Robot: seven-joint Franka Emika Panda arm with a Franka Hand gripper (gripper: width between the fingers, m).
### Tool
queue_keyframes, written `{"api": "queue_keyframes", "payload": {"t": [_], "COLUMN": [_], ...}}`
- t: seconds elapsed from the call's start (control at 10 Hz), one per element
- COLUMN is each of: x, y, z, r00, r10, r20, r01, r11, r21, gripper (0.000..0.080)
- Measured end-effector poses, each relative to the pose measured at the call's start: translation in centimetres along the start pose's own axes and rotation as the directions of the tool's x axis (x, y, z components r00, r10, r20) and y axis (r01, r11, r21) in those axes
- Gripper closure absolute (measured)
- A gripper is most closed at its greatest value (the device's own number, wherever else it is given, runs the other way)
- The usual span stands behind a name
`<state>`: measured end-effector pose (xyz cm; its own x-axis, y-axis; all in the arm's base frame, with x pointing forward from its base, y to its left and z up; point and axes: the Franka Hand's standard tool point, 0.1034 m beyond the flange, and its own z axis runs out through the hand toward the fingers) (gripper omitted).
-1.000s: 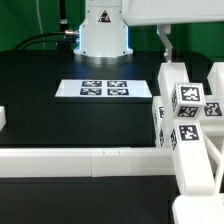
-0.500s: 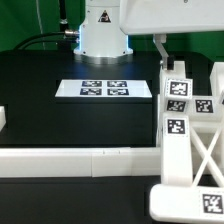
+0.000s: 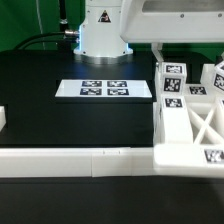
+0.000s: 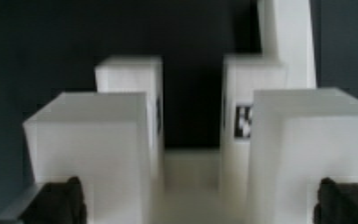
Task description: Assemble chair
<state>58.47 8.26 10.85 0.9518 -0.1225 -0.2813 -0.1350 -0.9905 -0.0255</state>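
Note:
The white chair (image 3: 190, 122) is tilted above the black table at the exterior view's right. Its cross-braced side faces up and black-and-white tags show on its posts. My gripper (image 3: 166, 50) hangs over its far end, under the white arm body. In the wrist view, several blurred square posts of the chair (image 4: 123, 130) run away from the camera. My gripper (image 4: 202, 205) stands open, and its black fingertips (image 4: 60, 202) sit wide apart on either side of the chair's near part. Whether they touch it I cannot tell.
The marker board (image 3: 105, 89) lies flat at the table's middle, in front of the robot base (image 3: 103, 35). A long low white rail (image 3: 75, 160) runs along the front edge up to the chair. A small white block (image 3: 3, 120) shows at the left edge.
The chair has tipped down and away from the camera, from a raised, tilted pose to a lower one, still above the table. The arm body has come lower. The fingers have stayed wide apart.

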Motion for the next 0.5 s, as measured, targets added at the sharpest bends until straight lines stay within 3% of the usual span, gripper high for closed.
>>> {"api": "queue_keyframes", "payload": {"t": [0.2, 0.5], "x": [-0.53, -1.16], "y": [0.03, 0.04], "z": [0.56, 1.07], "r00": [0.992, 0.984], "r10": [0.000, 0.000], "r20": [0.125, 0.179], "r01": [0.002, 0.005], "r11": [1.000, 1.000], "r21": [-0.018, -0.027], "gripper": [0.0151, 0.0151]}}
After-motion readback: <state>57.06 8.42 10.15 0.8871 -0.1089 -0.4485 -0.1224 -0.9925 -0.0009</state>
